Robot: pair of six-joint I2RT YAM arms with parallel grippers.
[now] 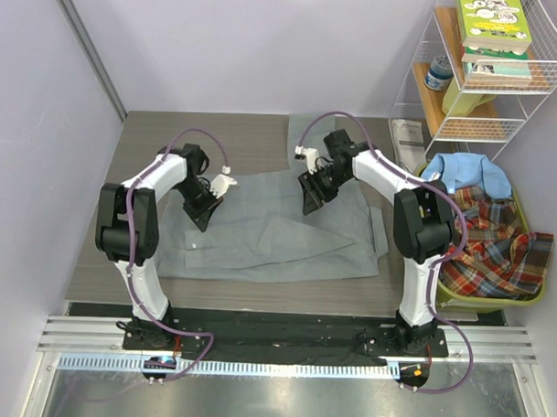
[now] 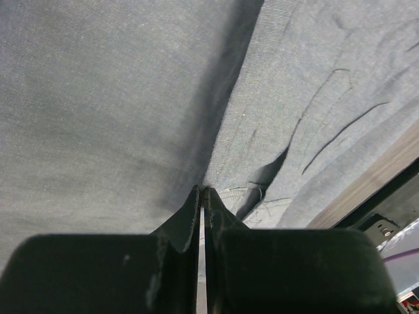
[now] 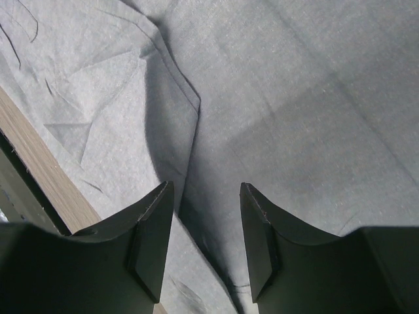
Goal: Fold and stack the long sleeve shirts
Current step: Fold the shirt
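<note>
The grey long sleeve shirt (image 1: 277, 236) lies spread across the middle of the table. My left gripper (image 1: 203, 217) sits low on its left part. In the left wrist view the left gripper (image 2: 204, 191) is shut, with a ridge of the grey cloth (image 2: 98, 98) pinched at its tips. My right gripper (image 1: 309, 202) is over the shirt's middle. In the right wrist view the right gripper (image 3: 206, 186) is open just above the grey cloth (image 3: 294, 98), and a fold runs between its fingers. The light blue shirt (image 1: 467, 169) and the red-green plaid shirt (image 1: 492, 243) lie in a basket at the right.
A green basket (image 1: 459, 293) stands at the table's right edge. A white wire shelf (image 1: 483, 106) with books stands at the back right. A printed sheet (image 1: 409, 135) lies on the wooden table (image 1: 144, 140) near it. Walls close in the left and back.
</note>
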